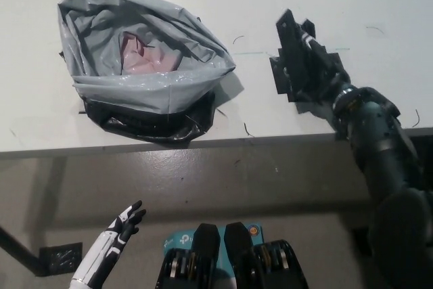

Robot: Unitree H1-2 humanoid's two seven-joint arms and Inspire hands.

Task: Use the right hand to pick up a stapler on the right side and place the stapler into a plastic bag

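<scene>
Gripping stapler [289,35], right hand [312,67] wrapped round it right of plastic bag [145,93] (left hand [125,225] low, splayed).

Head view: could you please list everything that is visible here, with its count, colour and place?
table: one, white, across the upper part of the view
plastic bag: one, grey, open, on the left part of the table
pink thing: one, pink, inside the plastic bag; what it is cannot be told
stapler: one, black, in the right hand over the right part of the table
patch: one, black, flat on the table beneath the right hand
square mark: one, black, on the floor at the lower left
right hand: one, black, closed on the stapler
left hand: one, white with dark fingers, resting at the lower left below the table edge, holding nothing
</scene>
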